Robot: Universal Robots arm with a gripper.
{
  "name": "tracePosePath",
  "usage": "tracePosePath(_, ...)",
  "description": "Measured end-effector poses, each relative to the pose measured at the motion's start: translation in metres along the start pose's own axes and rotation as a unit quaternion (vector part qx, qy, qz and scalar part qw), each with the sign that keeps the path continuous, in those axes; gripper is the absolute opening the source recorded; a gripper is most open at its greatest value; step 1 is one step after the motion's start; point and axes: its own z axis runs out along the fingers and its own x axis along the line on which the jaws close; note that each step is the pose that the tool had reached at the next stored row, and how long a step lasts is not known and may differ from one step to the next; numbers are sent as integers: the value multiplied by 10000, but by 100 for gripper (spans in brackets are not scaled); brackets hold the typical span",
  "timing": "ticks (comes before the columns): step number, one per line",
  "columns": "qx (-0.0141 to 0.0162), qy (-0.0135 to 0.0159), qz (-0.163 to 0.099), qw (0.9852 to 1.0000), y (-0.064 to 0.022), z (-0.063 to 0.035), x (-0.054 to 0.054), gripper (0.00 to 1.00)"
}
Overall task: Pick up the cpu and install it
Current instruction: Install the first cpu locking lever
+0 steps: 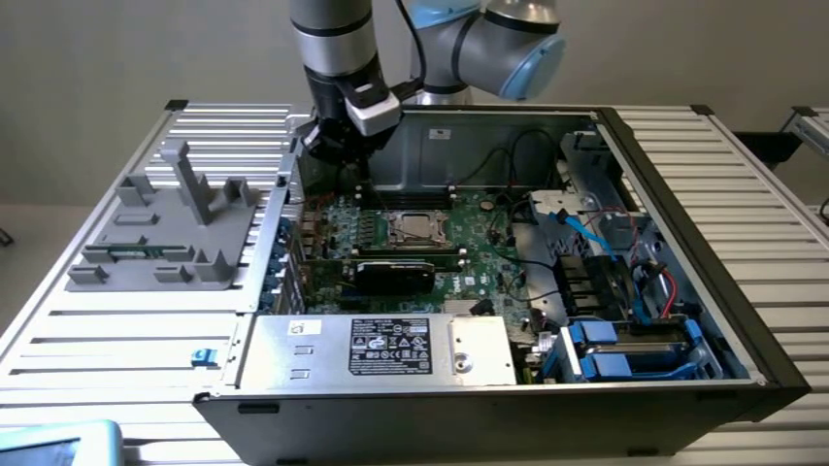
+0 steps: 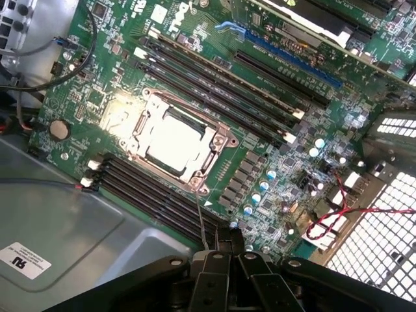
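Silver-grey and shiny, the cpu (image 1: 414, 229) lies flat in the socket (image 1: 394, 221) near the middle of the green motherboard (image 1: 486, 257). The board sits inside an open computer case (image 1: 453, 146) that rests on a slatted metal table (image 1: 130, 330) in the exterior view. The arm (image 1: 334, 39) comes down over the case's far corner on the exterior view's left. Its gripper (image 1: 352, 160) hangs above the board, beyond the socket and toward the exterior view's left, apart from the cpu. Just on the near side of the socket lies a black card (image 1: 395, 274), and a silver power supply (image 1: 376, 348) with a black label spans the case's front. A grey fixture (image 1: 169, 233) stands on the table outside the case on the exterior view's left, and blue drive bays (image 1: 622, 354) sit in the case's near corner on the exterior view's right. In the wrist view the cpu (image 2: 174, 144) shows its bright metal top inside the socket's metal frame, with rows of black memory slots (image 2: 214, 84) on both sides of it. The gripper (image 2: 231, 242) is clenched, its black fingers pressed together over the board's edge beside the nearer slots, well apart from the cpu. A round coin cell (image 2: 60, 129) sits near the socket, and red and black wires (image 2: 338, 211) loop beside the case's perforated wall.
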Motion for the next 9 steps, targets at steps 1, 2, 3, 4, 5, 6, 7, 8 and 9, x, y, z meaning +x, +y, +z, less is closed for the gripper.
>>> tracePosePath(1, 33, 12, 12, 10000, 1, 0, -1, 11)
tracePosePath(2, 38, 14, 13, 10000, 1, 0, -1, 11)
tracePosePath(3, 38, 15, 13, 10000, 1, 1, -1, 11)
tracePosePath(4, 38, 15, 13, 10000, 1, 1, -1, 11)
tracePosePath(5, 38, 15, 13, 10000, 1, 1, -1, 11)
tracePosePath(6, 40, 16, 15, 10000, 1, 2, -1, 11)
tracePosePath(7, 54, 24, 18, 10000, 3, 7, -2, 11)
tracePosePath(8, 78, 38, 28, 10000, 3, 12, -3, 11)
tracePosePath(9, 113, 58, 42, 9999, 3, 16, -4, 11)
